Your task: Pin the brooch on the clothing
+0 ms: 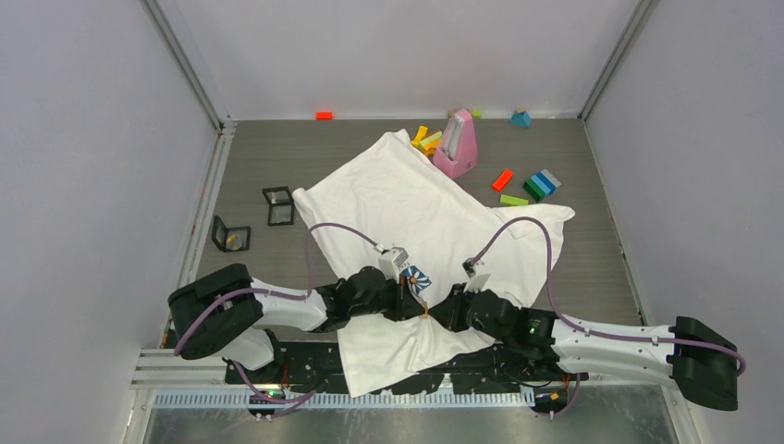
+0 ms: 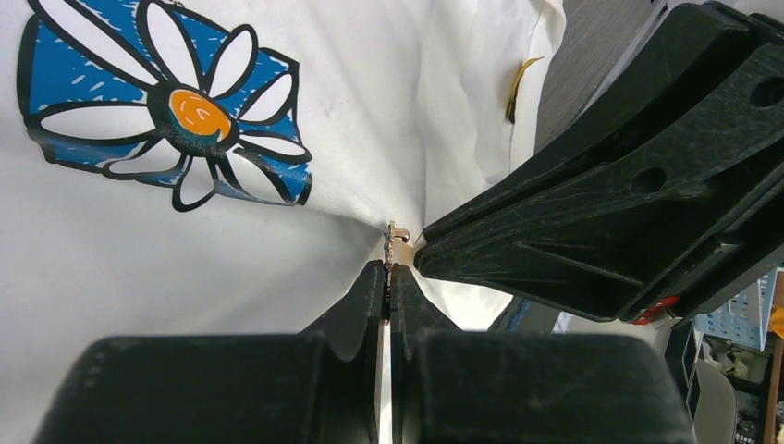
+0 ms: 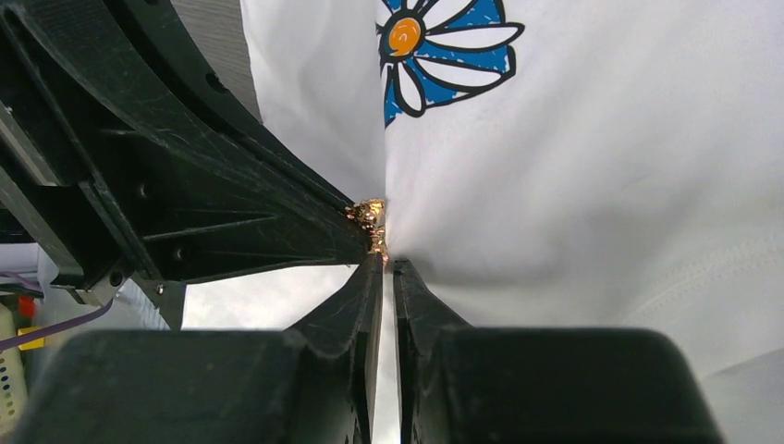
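The clothing (image 1: 416,199) is a white T-shirt spread across the table, with a blue-and-white daisy print (image 2: 185,111) close to both grippers. The brooch (image 2: 398,238) is a small gold piece at a gathered peak of fabric, and it also shows in the right wrist view (image 3: 372,220). My left gripper (image 2: 389,268) is shut on the brooch's thin edge. From the opposite side, my right gripper (image 3: 387,262) meets it tip to tip. Only a thin slit is left between its jaws, and they pinch at the brooch's gold back and the fabric. From above, both grippers (image 1: 427,310) sit over the shirt's near part.
A pink object (image 1: 458,143) stands at the shirt's far edge. Coloured blocks (image 1: 536,185) lie to the back right and an orange one (image 1: 324,115) by the back wall. Two small black frames (image 1: 277,205) (image 1: 231,234) lie to the left.
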Controlling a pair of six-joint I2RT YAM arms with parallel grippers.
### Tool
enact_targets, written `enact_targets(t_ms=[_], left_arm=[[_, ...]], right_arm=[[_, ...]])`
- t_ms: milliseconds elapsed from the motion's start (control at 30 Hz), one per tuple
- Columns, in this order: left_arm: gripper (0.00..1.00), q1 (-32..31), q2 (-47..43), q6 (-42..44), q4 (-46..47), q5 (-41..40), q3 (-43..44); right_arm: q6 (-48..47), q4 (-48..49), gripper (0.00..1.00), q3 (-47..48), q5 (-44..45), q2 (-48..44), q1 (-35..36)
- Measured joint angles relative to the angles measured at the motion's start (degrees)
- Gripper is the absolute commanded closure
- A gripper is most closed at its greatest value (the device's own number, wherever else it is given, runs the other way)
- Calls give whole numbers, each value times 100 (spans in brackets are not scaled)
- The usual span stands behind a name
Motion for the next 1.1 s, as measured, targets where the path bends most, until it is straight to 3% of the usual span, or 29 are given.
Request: enact_targets(t_ms=[567,1100], left_arm=[[100,92,7,195,31,280,2],[100,142,269,306,33,645,90]], right_arm=[[-120,354,99,-173,-83,81,0],[-247,546,99,-190,-129,254,-2]])
